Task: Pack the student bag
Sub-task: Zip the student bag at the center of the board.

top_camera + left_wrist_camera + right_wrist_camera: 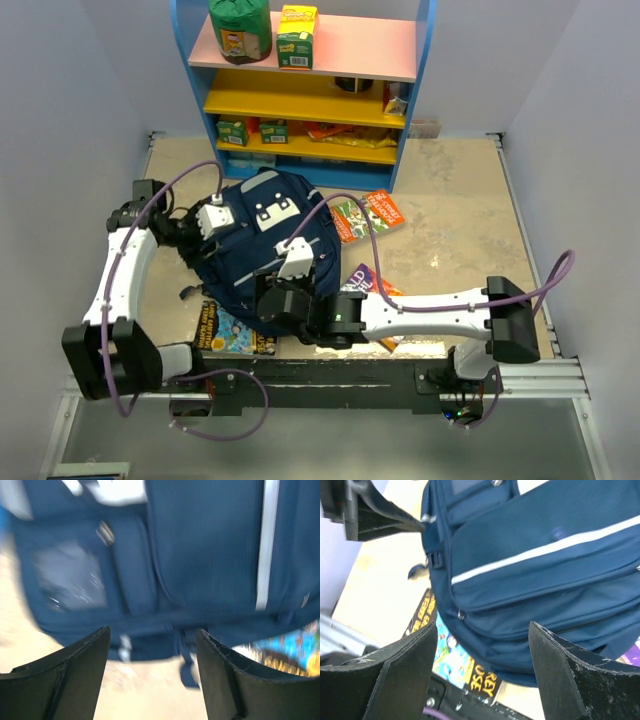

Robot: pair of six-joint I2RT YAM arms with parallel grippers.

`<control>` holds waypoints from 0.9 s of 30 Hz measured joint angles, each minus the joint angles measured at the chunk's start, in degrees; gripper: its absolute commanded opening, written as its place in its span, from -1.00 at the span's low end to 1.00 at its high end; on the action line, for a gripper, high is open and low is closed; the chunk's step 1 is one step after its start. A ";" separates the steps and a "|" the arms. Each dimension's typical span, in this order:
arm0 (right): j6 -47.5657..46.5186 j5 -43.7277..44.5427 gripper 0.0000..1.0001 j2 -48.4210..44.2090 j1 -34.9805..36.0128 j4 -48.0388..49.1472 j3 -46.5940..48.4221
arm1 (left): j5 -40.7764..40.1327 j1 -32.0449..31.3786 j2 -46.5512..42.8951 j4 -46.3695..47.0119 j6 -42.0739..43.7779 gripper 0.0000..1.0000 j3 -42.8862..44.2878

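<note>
- The left gripper [152, 635] is spread wide and holds nothing. It hangs at the left side of the student bag [265, 240].
- The right gripper [482, 627] is spread wide too, and it is empty. It hangs just over the bag's near end.
- The bag lies flat on the table [460, 230], in front of the shelf [300, 100], between the two grippers. Its near corner rests on a bright book [225, 335].
- I see no open mouth on the bag, so a book may have nowhere to go.
- The bag is soft. If only one gripper pulls, it may slide or flop and not open.
- The bright book is pinned under the bag. A tug on it may drag the bag along.
- A loose strap end [417, 571] sticks out and could catch a finger.
- The two arms are close together and could bump over the bag.
- The left wall is near the left arm, so there is little room there.
- The shelf is just behind the bag.
- The most open table is on the right, past the red book [365, 215].
</note>
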 measured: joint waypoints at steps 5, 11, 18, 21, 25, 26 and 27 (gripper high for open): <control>0.55 -4.39 0.48 2.80 0.07 0.90 -1.01 | -1.20 7.21 6.19 -5.66 13.97 0.38 -3.17; -0.96 -7.19 0.47 4.94 0.22 2.10 -1.92 | -1.14 7.52 -3.26 0.17 21.59 0.60 -14.71; -3.54 -9.03 0.47 2.56 -0.15 5.88 -4.46 | 1.25 7.04 -7.28 6.88 27.98 0.76 -19.47; -4.00 -9.70 0.47 1.11 -0.85 7.23 -5.88 | 1.75 4.81 -6.78 9.75 29.44 0.85 -21.07; -4.33 -10.60 0.46 -0.26 -1.77 8.44 -7.39 | 1.36 -0.72 -6.78 13.27 29.83 0.87 -24.63; -4.35 -10.64 0.46 -0.59 -1.97 8.63 -7.74 | 1.27 -1.88 -6.84 13.99 30.01 0.86 -25.73; -4.35 -10.67 0.46 -0.83 -2.12 8.74 -8.00 | 1.05 -2.84 -6.95 14.51 30.23 0.85 -26.62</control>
